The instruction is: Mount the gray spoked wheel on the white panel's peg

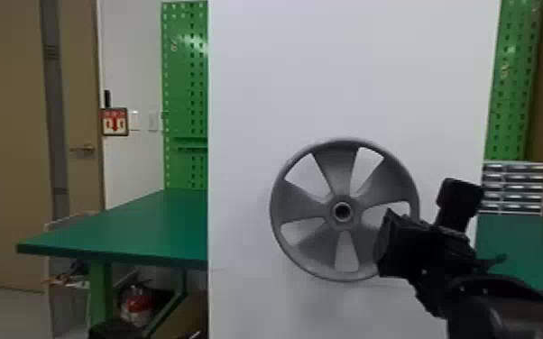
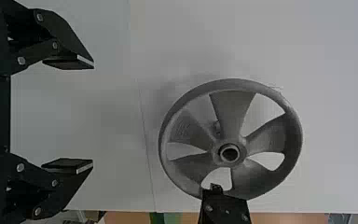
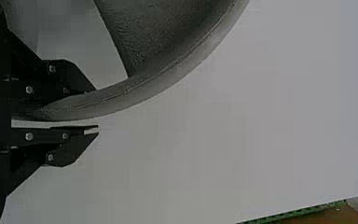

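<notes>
The gray spoked wheel point(image 1: 320, 203) is upright in front of the white panel point(image 1: 352, 81), its face and hollow hub toward the head. At its right rim is my right gripper point(image 1: 385, 245). In the right wrist view, the fingers of that gripper point(image 3: 97, 110) are closed around the rim point(image 3: 121, 96), one on each side. The left wrist view has my left gripper point(image 2: 93, 114) open and empty, apart from the wheel point(image 2: 233, 109). A small peg-like piece point(image 2: 216, 127) appears there through an opening between spokes, beside the hub rather than in line with it.
A green table point(image 1: 149, 225) stands left of the panel and another green table point(image 1: 523, 252) right of it. Green pegboards point(image 1: 185, 90) rise behind on both sides, with a drawer cabinet point(image 1: 516, 187) at the right. Bare panel surface surrounds the wheel.
</notes>
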